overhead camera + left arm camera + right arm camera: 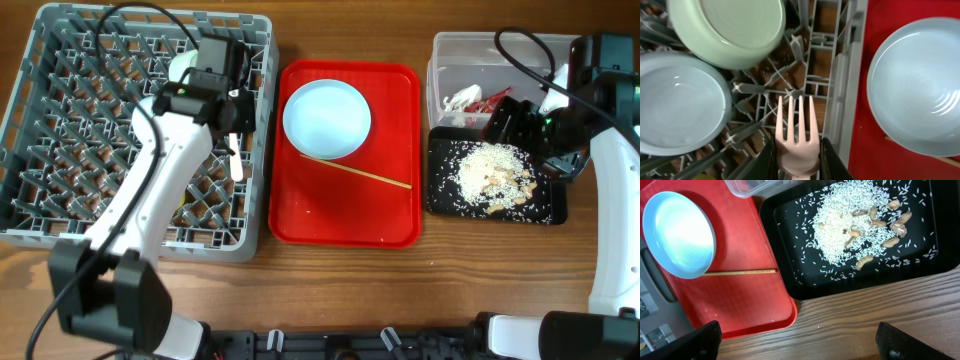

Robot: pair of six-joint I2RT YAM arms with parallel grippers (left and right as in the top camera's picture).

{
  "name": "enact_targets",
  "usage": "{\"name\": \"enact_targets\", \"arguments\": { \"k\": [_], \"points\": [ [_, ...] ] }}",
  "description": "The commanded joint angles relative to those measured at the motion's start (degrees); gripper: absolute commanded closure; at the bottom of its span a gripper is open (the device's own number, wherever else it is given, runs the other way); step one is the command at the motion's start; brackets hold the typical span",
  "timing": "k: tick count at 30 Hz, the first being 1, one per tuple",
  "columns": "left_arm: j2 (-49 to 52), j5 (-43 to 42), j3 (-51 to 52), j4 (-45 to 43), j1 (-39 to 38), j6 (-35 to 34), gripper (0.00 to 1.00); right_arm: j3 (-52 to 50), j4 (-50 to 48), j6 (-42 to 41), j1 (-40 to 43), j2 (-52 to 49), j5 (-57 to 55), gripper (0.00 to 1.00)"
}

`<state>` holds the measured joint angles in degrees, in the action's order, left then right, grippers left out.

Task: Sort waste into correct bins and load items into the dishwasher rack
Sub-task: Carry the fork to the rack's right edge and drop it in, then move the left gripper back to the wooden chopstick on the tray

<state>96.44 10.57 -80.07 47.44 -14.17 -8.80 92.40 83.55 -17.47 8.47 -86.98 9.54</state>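
Left wrist view first: my left gripper [797, 162] is closed narrow on the handle of the white fork [796, 135]. Its tines point ahead over the rack [852, 75], just inside the wall nearest the red tray [877, 20]. Beside it in the rack sit a green bowl [730, 30], tipped on the pegs, and a pale dish [675, 110] that may be the plate; I cannot tell. I judge the fork is about to be set down, so loading is partly done.

Left to load: the pale blue bowl [327, 120] and one chopstick [355, 171] lie on the red tray, close together. I cannot find the yellow cup.

The waste looks sorted. The red wrapper [492, 100] and white scrap [462, 100] are in the clear tub [440, 50]. The rice [490, 170], with some peanuts [875, 222], is in the black tray [550, 212]. My right gripper [800, 347] is spread wide and empty, hovering near the black tray.

Everything stands on a brown wood-grain table [330, 290]; nothing of the room beyond it shows.
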Motion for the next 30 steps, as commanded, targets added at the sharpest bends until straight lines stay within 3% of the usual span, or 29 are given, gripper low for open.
{"name": "enact_targets", "arguments": {
  "k": [1,7,10,12,15,16,19,23,25,30],
  "points": [
    [3.45,-1.11,0.22,-0.76,0.20,1.14,0.83,0.90,-0.15,0.83,0.17,0.57,-0.52,0.00],
    [3.67,-1.81,-0.22,-2.21,0.15,1.14,0.52,0.90,-0.15,0.96,0.17,0.57,-0.52,0.00],
    [2.29,-5.79,-1.01,-1.53,0.15,1.09,0.45,0.90,-0.22,0.98,0.17,0.57,-0.55,0.00],
    [0.81,-13.33,-1.01,-1.31,-0.15,-0.57,0.44,0.90,-0.20,0.98,0.17,0.57,-0.55,0.00],
    [0.20,-23.98,-0.98,-1.62,-2.12,-11.32,0.44,0.90,-0.17,0.96,0.17,0.57,-0.52,0.00],
    [0.50,-25.09,-0.81,-0.72,-5.38,-24.46,0.45,0.90,-0.33,0.94,0.17,0.57,-0.52,0.00],
    [1.27,-23.96,-0.81,-1.46,-10.56,-35.82,0.44,0.90,-0.31,0.94,0.17,0.57,-0.52,0.00],
    [3.80,-14.05,-0.81,-3.58,-20.06,-46.45,0.37,0.90,-0.31,0.96,0.17,0.57,-0.52,0.00],
    [5.60,-12.92,-0.87,-4.44,-23.10,-50.47,0.28,0.90,-0.28,0.98,0.17,0.57,-0.52,0.00],
    [8.55,-14.99,-7.30,-0.35,-23.89,-51.87,0.22,0.90,0.02,0.94,0.17,0.57,-0.50,0.00]
  ]
}}
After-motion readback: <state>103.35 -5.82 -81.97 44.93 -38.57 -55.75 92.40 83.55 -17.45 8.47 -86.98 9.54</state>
